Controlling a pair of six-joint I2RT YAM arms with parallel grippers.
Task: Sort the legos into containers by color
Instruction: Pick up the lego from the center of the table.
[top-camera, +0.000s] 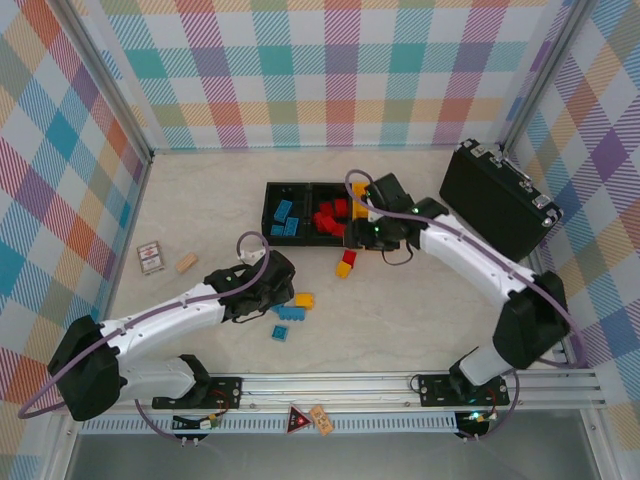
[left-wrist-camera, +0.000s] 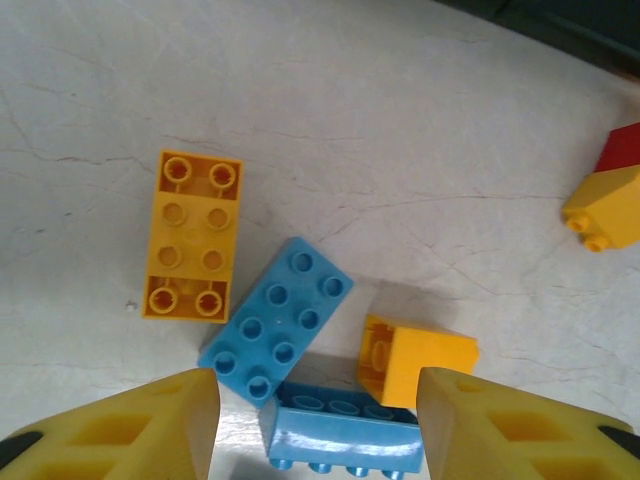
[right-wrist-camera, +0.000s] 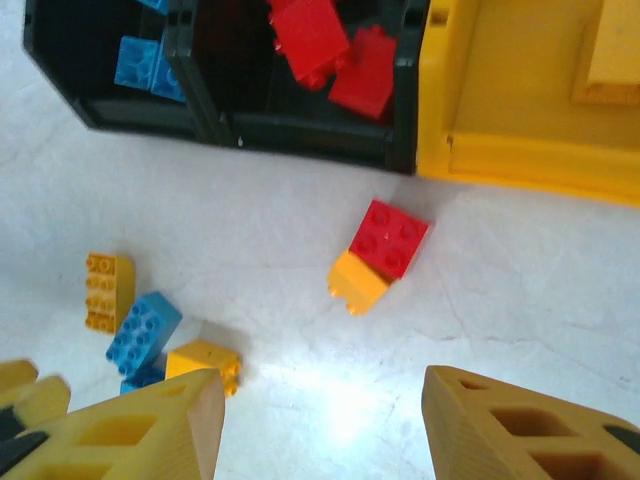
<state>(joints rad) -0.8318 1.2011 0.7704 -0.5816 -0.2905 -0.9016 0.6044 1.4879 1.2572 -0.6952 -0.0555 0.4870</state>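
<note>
Hovering released, left gripper (left-wrist-camera: 318, 405) frames the blue lego (left-wrist-camera: 345, 437) near the table's (left-wrist-camera: 400, 120) near edge, its long axis running finger to finger; right gripper (right-wrist-camera: 322, 405), also released, is farther off.

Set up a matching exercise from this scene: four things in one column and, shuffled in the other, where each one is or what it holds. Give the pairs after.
Things
1. left black bin
2. middle black bin
3. loose red brick
4. large black case

Places or contents
A. lies on the table, touching a yellow brick
B. holds blue bricks
C. stands at the right side, apart from the bins
D. holds red bricks

Pairs: 1-B, 2-D, 3-A, 4-C
</note>
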